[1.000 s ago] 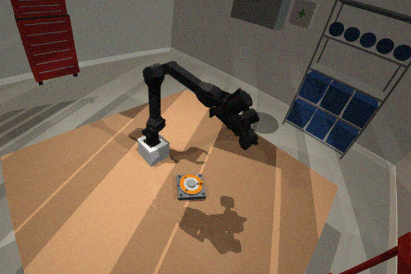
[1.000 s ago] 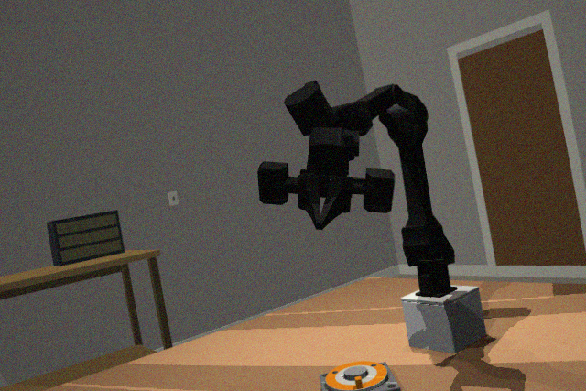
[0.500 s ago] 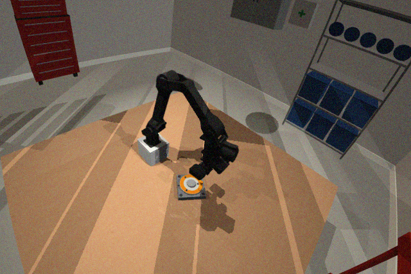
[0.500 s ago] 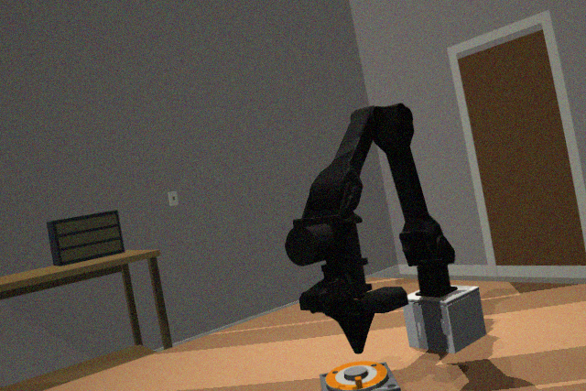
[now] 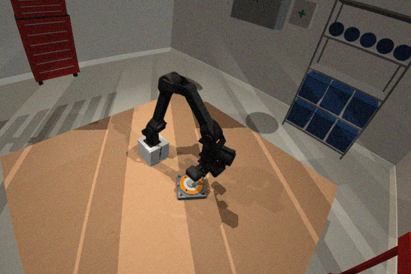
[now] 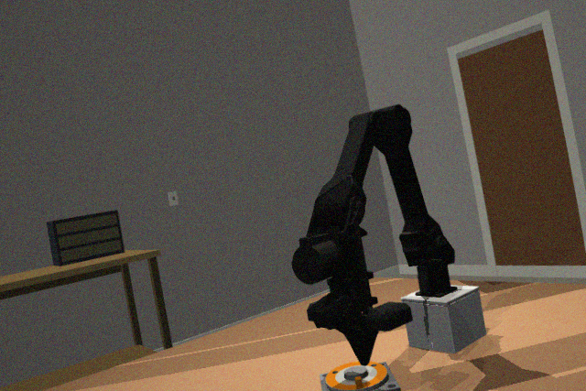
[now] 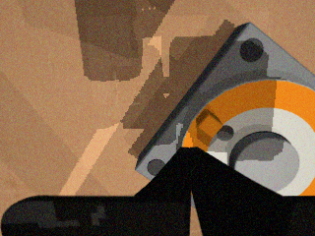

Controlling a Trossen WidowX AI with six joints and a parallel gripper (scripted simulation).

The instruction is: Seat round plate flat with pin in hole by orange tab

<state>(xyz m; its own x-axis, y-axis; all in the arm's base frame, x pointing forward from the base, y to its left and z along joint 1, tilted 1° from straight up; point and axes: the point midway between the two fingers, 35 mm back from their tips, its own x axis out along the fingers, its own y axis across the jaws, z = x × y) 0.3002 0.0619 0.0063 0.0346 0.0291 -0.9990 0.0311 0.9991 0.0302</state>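
While the gripper (image 6: 363, 359) is hanging pinched shut on nothing, tip just above the plate (image 7: 256, 105) near its tab (image 7: 208, 123), you are lining up a push. The plate is sitting on the post (image 7: 266, 162) over the base (image 7: 207, 98). Next you are nudging the tab round, I judge. Pin and contact are hidden from you.

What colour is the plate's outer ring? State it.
Orange, around a white inner ring on the round plate; clearest in the wrist view.
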